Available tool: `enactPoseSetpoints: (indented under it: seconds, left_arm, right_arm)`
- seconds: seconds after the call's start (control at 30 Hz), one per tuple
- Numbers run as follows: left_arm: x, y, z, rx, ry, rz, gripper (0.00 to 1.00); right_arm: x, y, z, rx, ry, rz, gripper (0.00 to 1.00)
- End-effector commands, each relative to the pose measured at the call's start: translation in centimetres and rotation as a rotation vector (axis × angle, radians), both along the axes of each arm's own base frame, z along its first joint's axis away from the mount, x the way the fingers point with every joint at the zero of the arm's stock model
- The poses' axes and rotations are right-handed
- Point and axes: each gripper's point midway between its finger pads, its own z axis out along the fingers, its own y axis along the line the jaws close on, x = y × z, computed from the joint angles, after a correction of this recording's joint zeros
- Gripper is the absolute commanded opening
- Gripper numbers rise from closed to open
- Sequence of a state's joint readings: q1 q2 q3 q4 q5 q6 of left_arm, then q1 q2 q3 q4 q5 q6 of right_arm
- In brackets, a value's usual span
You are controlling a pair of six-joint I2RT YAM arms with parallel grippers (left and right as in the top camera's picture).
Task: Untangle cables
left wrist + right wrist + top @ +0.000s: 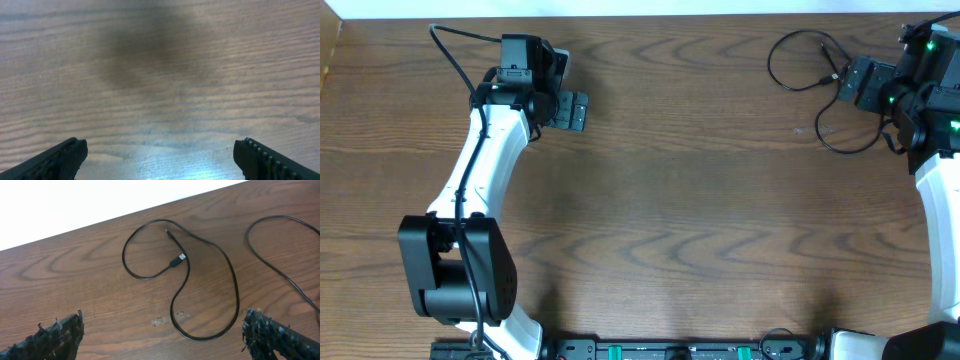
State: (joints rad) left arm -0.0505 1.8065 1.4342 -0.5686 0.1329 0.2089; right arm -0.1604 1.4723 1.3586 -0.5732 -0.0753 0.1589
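Both cables lie on the bench (670, 200) in its far right corner, close to the far edge. The looped cable (237, 292) is black and curls into one round loop and one longer one. Its flat USB plug (180, 259) and its small plug (167, 230) rest inside the round loop. The second cable (280, 275), also black, curves past nearer the right edge, clear of the first where it shows (its ends run out of view).

The right gripper (164, 319) hovers high above the looped cable with its jaws spread wide and nothing held. The left gripper (160, 147) is well apart from the cables, near the far left corner. It is also spread wide, with only bare wood between its fingers (65, 155).
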Motion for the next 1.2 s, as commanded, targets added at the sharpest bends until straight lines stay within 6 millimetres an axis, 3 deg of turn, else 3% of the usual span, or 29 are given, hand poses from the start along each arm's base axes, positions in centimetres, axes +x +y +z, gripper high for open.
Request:
enactPoseSetpoints:
  seconds: [0.0, 0.4, 0.57, 0.73, 0.9, 1.0, 1.07, 1.17]
  left_arm:
    - [0.2, -0.8, 0.1, -0.040, -0.019, -0.020, 0.98]
    - [0.8, -2.1, 4.7, -0.105, -0.197, -0.068, 0.98]
    - [-0.5, -2.6, 5.6, -0.095, -0.334, -0.110, 0.98]
    - [-3.0, -2.7, 6.8, -0.093, -0.574, -0.131, 0.98]
    - [-7.8, -2.3, 7.6, -0.090, -0.832, -0.136, 0.98]
    - [-10.5, -2.1, 7.2, -0.058, -0.930, -0.160, 0.98]
    - [-13.4, -1.9, 6.3, -0.028, -0.993, -0.178, 0.98]
    - [-15.4, -1.8, 5.5, -0.025, -1.023, -0.178, 0.98]
  right_arm:
    - [-0.1, 0.3, 0.3, -0.002, -0.006, 0.012, 0.99]
    - [-0.1, 0.3, 0.3, -0.002, -0.006, 0.012, 0.99]
    - [-0.1, 0.3, 0.3, -0.002, -0.006, 0.012, 0.99]
    - [-0.1, 0.3, 0.3, -0.002, -0.006, 0.012, 0.99]
    - [-0.1, 0.3, 0.3, -0.002, -0.006, 0.012, 0.99]
    - [-0.1, 0.3, 0.3, -0.002, -0.006, 0.012, 0.99]
    - [-0.1, 0.3, 0.3, -0.002, -0.006, 0.012, 0.99]
    - [-0.1, 0.3, 0.3, -0.002, -0.006, 0.012, 0.99]
